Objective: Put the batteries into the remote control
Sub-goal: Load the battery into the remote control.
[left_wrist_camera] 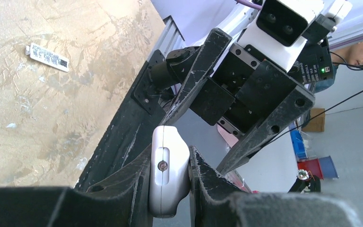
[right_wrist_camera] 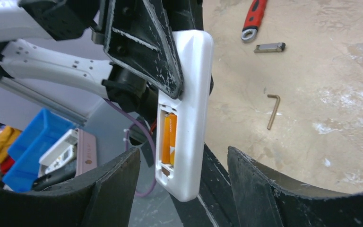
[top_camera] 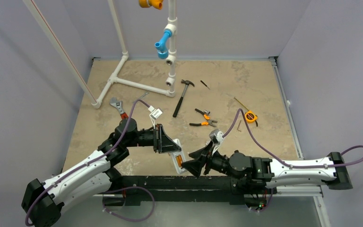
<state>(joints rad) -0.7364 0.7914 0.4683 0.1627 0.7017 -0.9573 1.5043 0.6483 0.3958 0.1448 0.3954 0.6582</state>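
The remote control [right_wrist_camera: 189, 94] is held clamped by the left gripper [top_camera: 167, 142] over the near table [top_camera: 99, 137] edge, both batteries [right_wrist_camera: 168, 139] are seated in its uncovered recess, and the right gripper [top_camera: 194, 164] is spread wide, empty, just right of it, so loading is judged essentially done.

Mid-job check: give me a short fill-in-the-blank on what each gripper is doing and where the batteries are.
1. The left gripper is shut on the white ___.
2. The batteries lying in its open recess are ___ in colour.
3. The right gripper is ___, with one finger on either side of the handset's lower end.

Missing words: remote control; orange; open.
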